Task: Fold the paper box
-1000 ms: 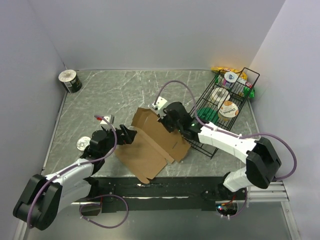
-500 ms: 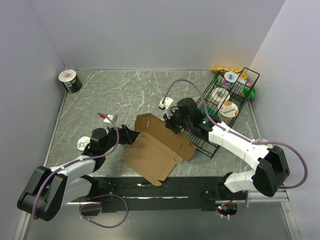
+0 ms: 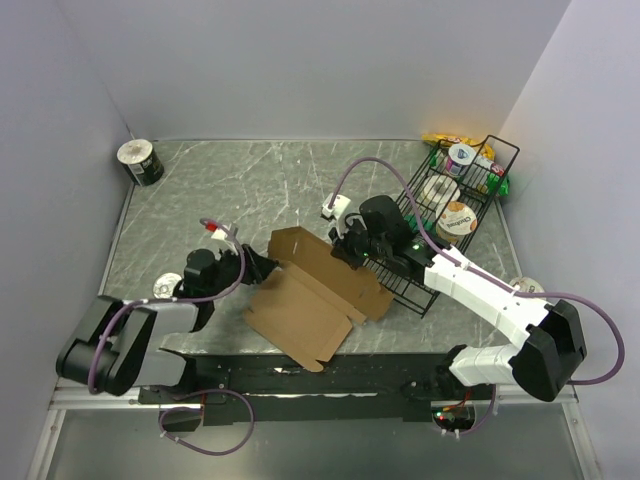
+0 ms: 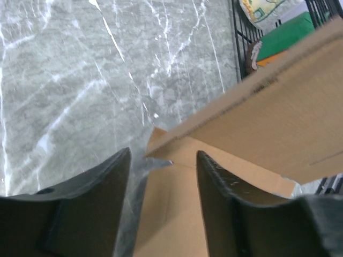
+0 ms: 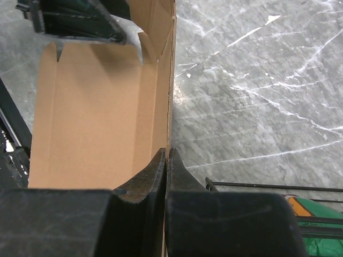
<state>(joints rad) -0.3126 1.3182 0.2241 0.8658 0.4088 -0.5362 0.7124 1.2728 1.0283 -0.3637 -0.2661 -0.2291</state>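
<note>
The right gripper (image 5: 166,156) has its black fingers pressed together on the thin upright edge of the paper box (image 5: 91,107), whose brown inner face spreads away to the left. The grey marbled table (image 5: 257,80) fills the right side. A bar of the wire basket (image 5: 268,187) crosses the lower right corner, with a green packet (image 5: 321,235) beneath it.

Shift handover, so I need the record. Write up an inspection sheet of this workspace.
Surface: grey marbled table, white veins.
Job's things: paper box, partly folded, one panel raised.
Clutter: wire basket of groceries at right; dark roll in far-left corner; white disc at left edge.
Grippers: left gripper open about the box's corner; right gripper shut on its edge.
Cables: purple cables in loose loops.
Surroundings: plain pale walls.
</note>
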